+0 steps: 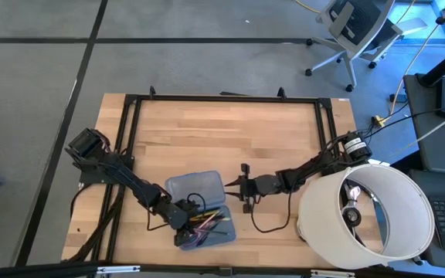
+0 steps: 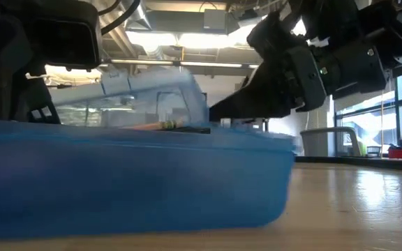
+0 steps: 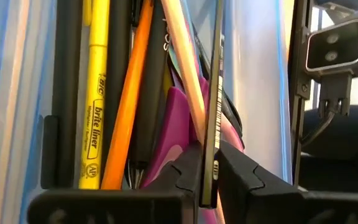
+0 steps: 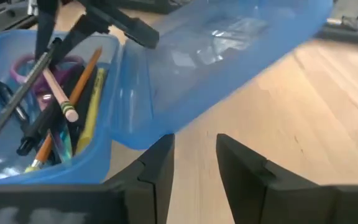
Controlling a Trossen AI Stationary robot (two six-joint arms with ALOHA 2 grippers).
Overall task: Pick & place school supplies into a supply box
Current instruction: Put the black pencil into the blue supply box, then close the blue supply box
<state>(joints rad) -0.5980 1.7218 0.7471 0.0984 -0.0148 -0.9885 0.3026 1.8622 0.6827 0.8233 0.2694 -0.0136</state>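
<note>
**benchrat:** Wooden desk [image 1: 207,139] on a grey floor, office chair off in the back, a big white drum [image 1: 377,212] parked on the desk's right front corner. The left tool [image 3: 209,180] is down inside the supply box [image 1: 178,188], which sits at the desk's front edge, a bit left of middle. Its fingers look nearly closed, pinching a thin black pencil [image 3: 213,106] between the pads. Right around it in the tray: a yellow highlighter [image 3: 95,106], an orange pencil [image 3: 132,93], a pale stick [image 3: 185,68] and the purple scissors [image 3: 176,137].

**solderjoe:** So it's basically the drop-off. I'd say lower the pencil until it lies along the others, then ease the fingers apart just enough to let go and lift straight up so nothing gets dragged out.

**benchrat:** Agreed, that pile is crowded and a sideways exit could snag the scissors.

**solderjoe:** And the other arm?

**benchrat:** The right tool [image 4: 194,165] hovers just beside the box's raised lid, toward the desk's middle, fingers parted with nothing between them. Looks like it's waiting, maybe to shut the lid, can't say.
</note>
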